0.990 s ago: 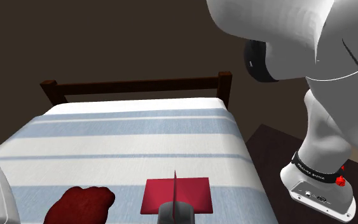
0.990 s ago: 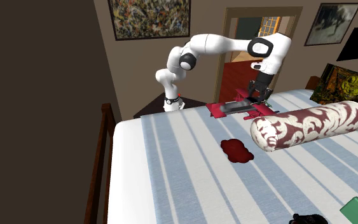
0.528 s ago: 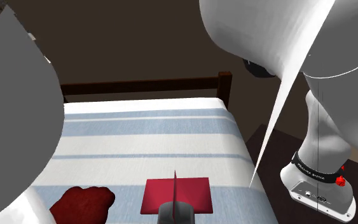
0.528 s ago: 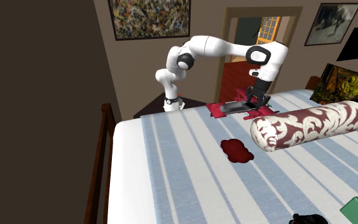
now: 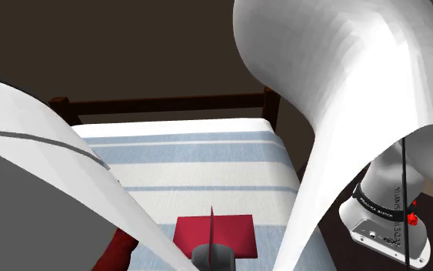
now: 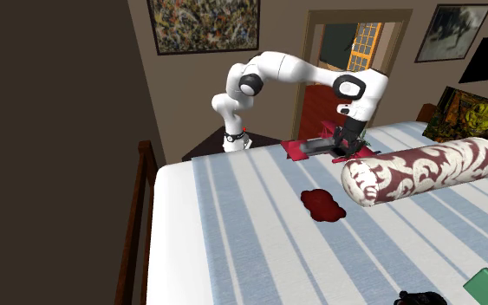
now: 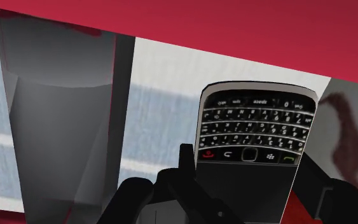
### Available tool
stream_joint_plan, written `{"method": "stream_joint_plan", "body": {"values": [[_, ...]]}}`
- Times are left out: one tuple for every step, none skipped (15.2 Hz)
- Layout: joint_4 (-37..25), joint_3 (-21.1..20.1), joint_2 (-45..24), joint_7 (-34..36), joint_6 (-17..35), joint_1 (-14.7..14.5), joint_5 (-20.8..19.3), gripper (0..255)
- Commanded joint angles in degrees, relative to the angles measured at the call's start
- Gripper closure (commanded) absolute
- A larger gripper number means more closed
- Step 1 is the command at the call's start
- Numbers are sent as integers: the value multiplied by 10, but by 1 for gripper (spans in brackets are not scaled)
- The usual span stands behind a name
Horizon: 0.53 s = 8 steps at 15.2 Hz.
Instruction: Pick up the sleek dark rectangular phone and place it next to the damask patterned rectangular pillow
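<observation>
bed: blue-and-white striped bed (image 6: 233, 225), dark wooden frame, brown walls behind
arm: white Franka arm (image 6: 294, 65), shoulder view mostly blocked by it
pillow: maroon-and-white damask bolster pillow (image 6: 424, 169), laid just beside the gripper
toy plane: red wings and tail, grey body, set at the bed's edge
phone: dark rectangular keypad phone (image 7: 254, 146), laid flat near the pillow
gripper: black gripper (image 7: 247, 172), fingers spread, phone bracketed between them

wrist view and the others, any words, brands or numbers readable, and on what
Phone: key markings and a strip of marks above the keys, too blurred to read.
Black band on the arm's base: pale lettering, too small to read.
No other text shows.
</observation>
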State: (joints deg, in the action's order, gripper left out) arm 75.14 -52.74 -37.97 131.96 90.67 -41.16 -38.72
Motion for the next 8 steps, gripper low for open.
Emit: {"method": "stream_joint_plan", "body": {"values": [[14, 1, -2, 5, 14, 4, -2, 255], [20, 1, -3, 7, 20, 5, -3, 255], [26, 2, -5, 10, 26, 7, -5, 255], [32, 3, -7, 12, 32, 8, -6, 255], [38, 4, -8, 14, 38, 9, -8, 255], [43, 5, -10, 16, 44, 10, -10, 255], [48, 6, -12, 19, 50, 11, -11, 255], [53, 7, -14, 21, 56, 11, -13, 255]]}}
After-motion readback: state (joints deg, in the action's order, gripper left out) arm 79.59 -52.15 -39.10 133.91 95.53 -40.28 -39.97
